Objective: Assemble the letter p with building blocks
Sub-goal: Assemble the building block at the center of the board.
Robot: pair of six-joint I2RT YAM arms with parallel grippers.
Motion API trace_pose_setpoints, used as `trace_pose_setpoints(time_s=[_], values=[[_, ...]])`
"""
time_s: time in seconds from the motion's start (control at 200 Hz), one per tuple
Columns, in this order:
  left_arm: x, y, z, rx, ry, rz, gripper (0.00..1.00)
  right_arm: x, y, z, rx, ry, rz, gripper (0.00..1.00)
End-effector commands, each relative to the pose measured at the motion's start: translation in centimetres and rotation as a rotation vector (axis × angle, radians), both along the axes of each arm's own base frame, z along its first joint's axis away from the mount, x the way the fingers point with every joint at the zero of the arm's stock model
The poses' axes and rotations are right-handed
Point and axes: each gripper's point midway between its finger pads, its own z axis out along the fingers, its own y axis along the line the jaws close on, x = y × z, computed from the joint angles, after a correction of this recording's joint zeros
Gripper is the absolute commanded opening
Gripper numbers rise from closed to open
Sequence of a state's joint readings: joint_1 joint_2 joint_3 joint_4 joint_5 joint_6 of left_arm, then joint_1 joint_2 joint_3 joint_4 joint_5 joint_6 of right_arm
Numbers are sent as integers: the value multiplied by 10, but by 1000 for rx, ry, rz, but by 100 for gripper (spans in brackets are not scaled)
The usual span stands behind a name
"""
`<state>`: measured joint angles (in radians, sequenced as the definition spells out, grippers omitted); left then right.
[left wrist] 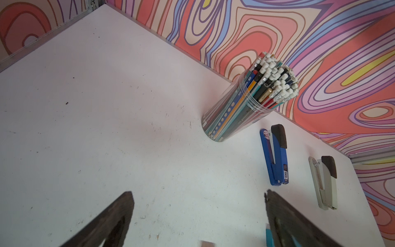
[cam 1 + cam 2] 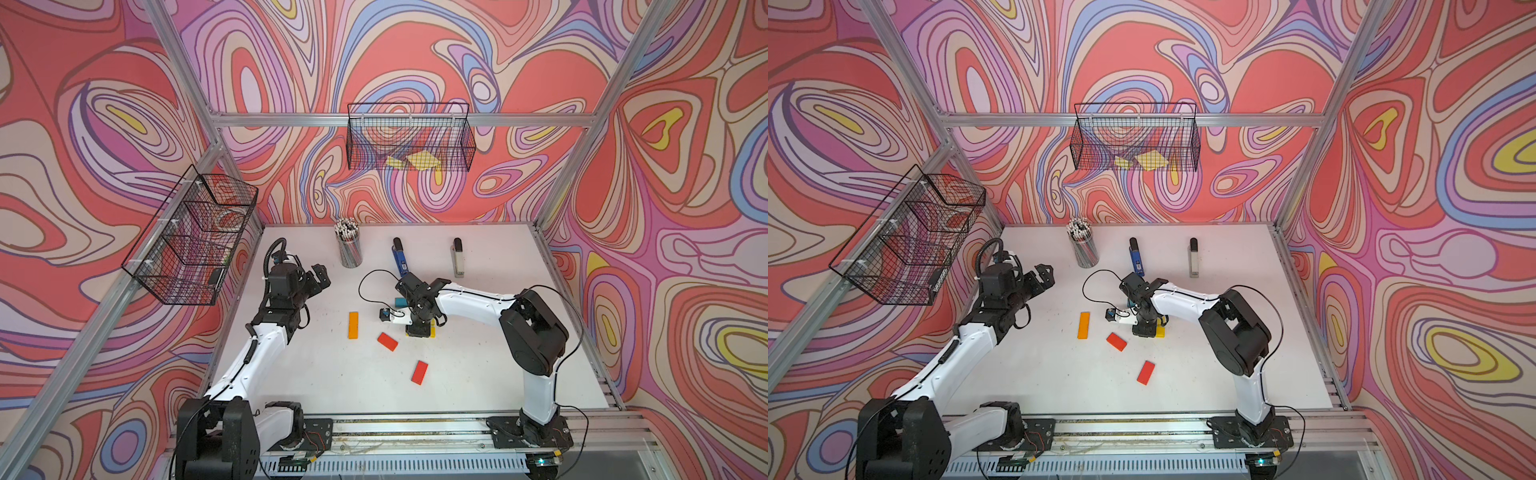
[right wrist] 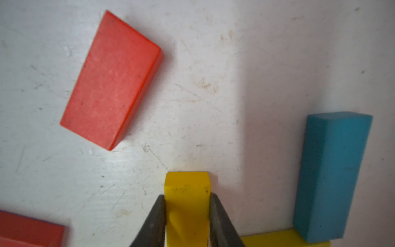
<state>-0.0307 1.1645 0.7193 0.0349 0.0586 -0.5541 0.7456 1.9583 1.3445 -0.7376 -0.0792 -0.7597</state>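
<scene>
Fingers of left arm (image 1: 126,205) spread wide, empty, above bare tabletop (image 1: 106,128). Orange block (image 2: 353,325) lay flat mid-tabletop. Red block (image 2: 387,341) beside it, second red block (image 2: 419,372) nearer front. Fingers of right arm (image 3: 158,213) clamped yellow block (image 3: 187,184) low near tabletop. Blue block (image 3: 333,175) met second yellow block (image 3: 277,240) at corner.

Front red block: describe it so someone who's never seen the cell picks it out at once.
Start at the white table, then the metal rail along its near edge. Two short red blocks lie on the table; the front red block is the one closer to that rail. It lies alone and tilted, while the other red block sits near the long orange block.
</scene>
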Motion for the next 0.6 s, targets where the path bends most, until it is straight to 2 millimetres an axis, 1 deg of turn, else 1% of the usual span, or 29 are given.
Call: trace_pose_setpoints(time_s=[0.0,0.165,0.381,0.496,0.596], values=[[-1,6,5,3,-20,23,99,11,-14,-19,-66,-17,-10,27],[-1,6,3,3,-18,27,99,10,-15,-21,-68,-13,-7,30],[0,5,3,-1,-17,20,99,11,-14,-15,-61,-15,-16,42],[0,5,3,1,-17,21,99,10,-6,-2,-19,-11,-29,46],[-1,5,3,3,-16,20,99,8,3,16,34,-22,-37,49]])
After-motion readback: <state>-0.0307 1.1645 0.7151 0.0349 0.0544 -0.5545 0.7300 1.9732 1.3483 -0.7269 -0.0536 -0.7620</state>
